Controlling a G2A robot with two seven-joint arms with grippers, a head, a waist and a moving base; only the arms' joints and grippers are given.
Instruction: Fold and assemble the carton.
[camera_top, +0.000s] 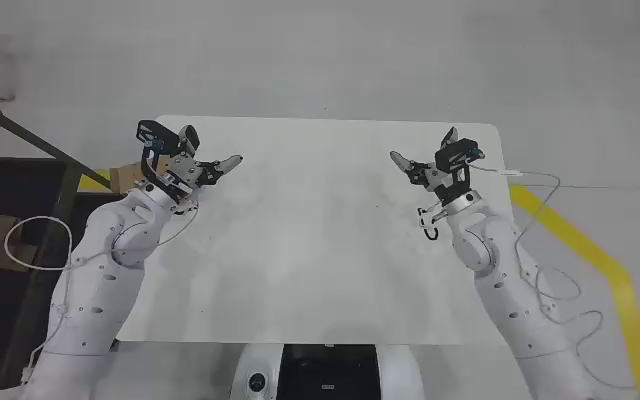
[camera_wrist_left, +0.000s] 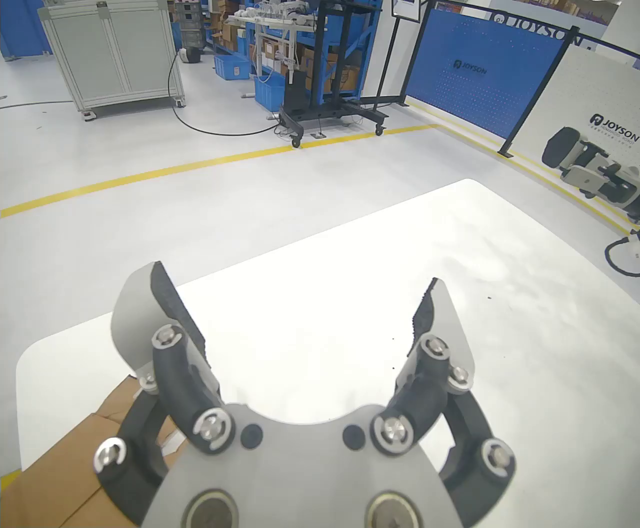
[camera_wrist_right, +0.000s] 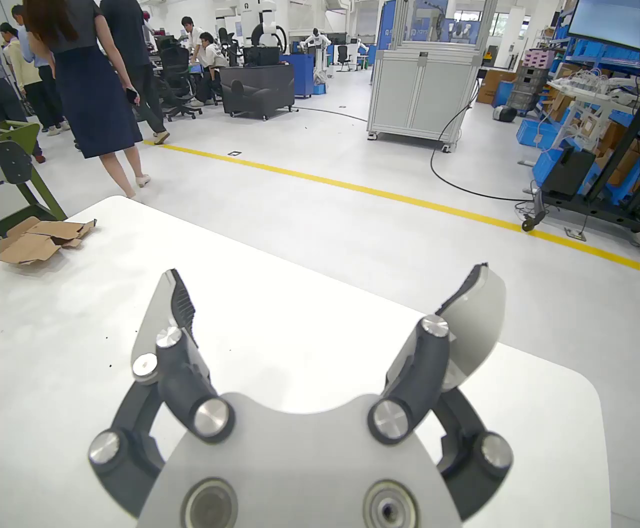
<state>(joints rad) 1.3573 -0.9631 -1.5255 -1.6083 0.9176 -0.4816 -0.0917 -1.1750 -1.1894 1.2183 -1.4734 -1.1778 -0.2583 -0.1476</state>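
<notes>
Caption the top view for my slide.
Left gripper and right gripper hover open over the white table; the carton lies at its edge beside the left arm.

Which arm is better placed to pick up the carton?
Left, probably. The carton lies at the edge of the table, right beside the open left gripper; the open right gripper sits at the opposite side, far from it.

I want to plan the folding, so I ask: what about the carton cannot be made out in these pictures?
- Top view: the carton is mostly hidden by the left arm; only a brown corner shows.
- Left wrist view: it is cut off by the picture's edge and covered by the left gripper; flaps unclear.
- Right wrist view: far and small; fold state cannot be told.
</notes>
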